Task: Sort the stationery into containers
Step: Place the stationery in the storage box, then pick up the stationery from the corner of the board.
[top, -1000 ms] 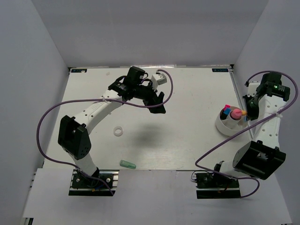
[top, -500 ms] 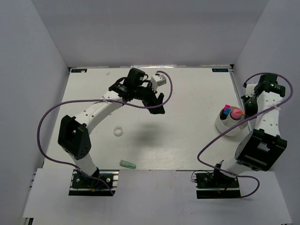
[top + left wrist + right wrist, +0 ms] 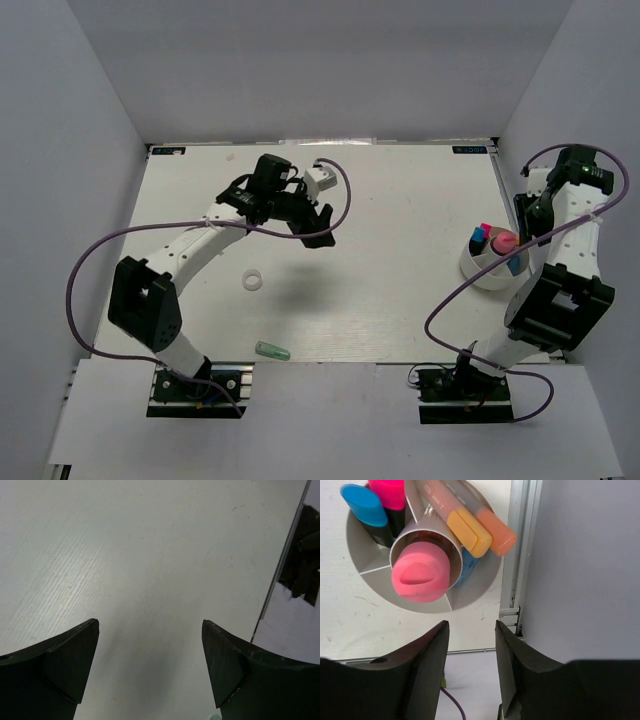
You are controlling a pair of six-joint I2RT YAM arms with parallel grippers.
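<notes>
The right hand (image 3: 471,630) has just opened. Its two black fingers now stand apart with nothing between them, and it has come down a little from where it was a moment ago. Right under it sits the low white round cup (image 3: 372,587), near the right edge of the white worktop (image 3: 400,200). I think the hand has just let a marker go into the cup, so one more piece is sorted.

The cup has a round tube in the middle and thin walls that cut it into slices. The fat marker with the smooth pink cap (image 3: 420,572) stands in the tube. A blue-capped marker (image 3: 362,500) and a bright pink marker (image 3: 390,490) stand close together at one side. Two orange markers (image 3: 475,527) lean out over the other side. They all look like shiny plastic.

The left hand (image 3: 150,625) has slid a bit to the left. Its fingers are wide apart and empty, over bare worktop. The small white ring (image 3: 254,282) and the short green marker (image 3: 271,350) lie out on the dull worktop, well apart, so there is more to sort.
</notes>
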